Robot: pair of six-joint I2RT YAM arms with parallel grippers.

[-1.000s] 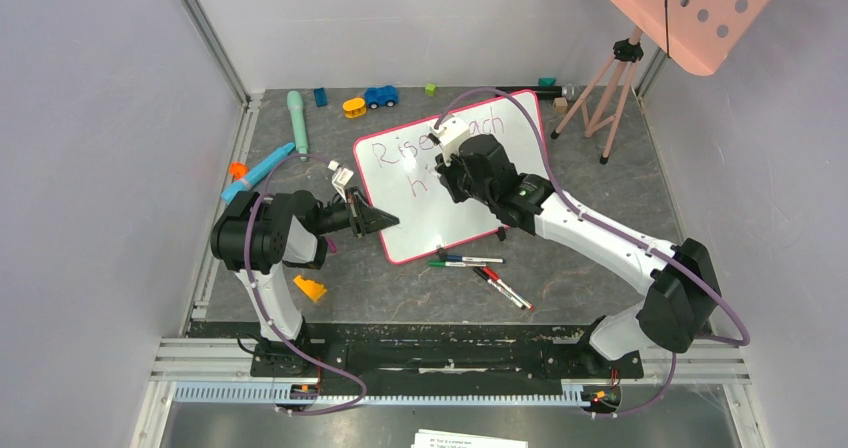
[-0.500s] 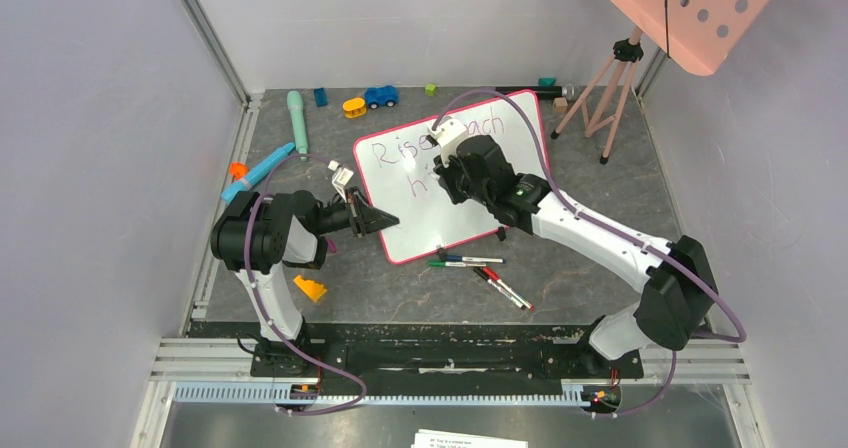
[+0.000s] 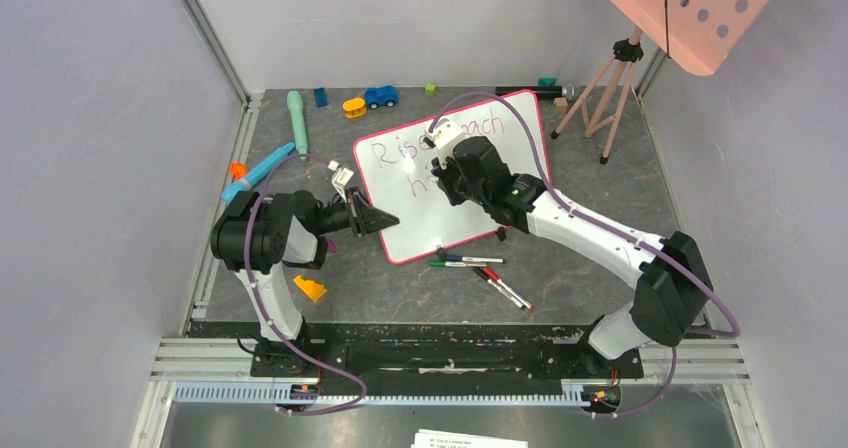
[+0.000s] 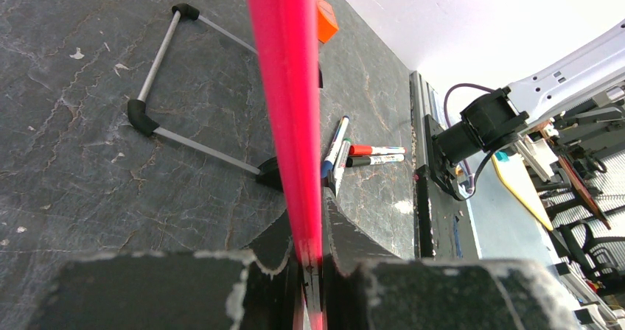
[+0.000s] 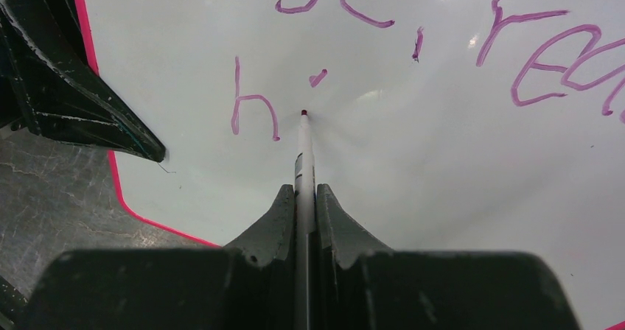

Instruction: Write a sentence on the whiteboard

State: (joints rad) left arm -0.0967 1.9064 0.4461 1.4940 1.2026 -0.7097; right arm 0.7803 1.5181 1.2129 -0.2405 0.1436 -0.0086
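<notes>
The left arm lies low and folded, and the left gripper is clamped on the rim of the whiteboard, which stands tilted at mid-desk. The right arm stretches forward over the board with its wrist bent down. The right gripper is closed on a marker, whose tip seems to touch just right of the "h" in the sentence.

Left arm folded, left fingers clamped; right arm outstretched, right fingers clamped.
</notes>
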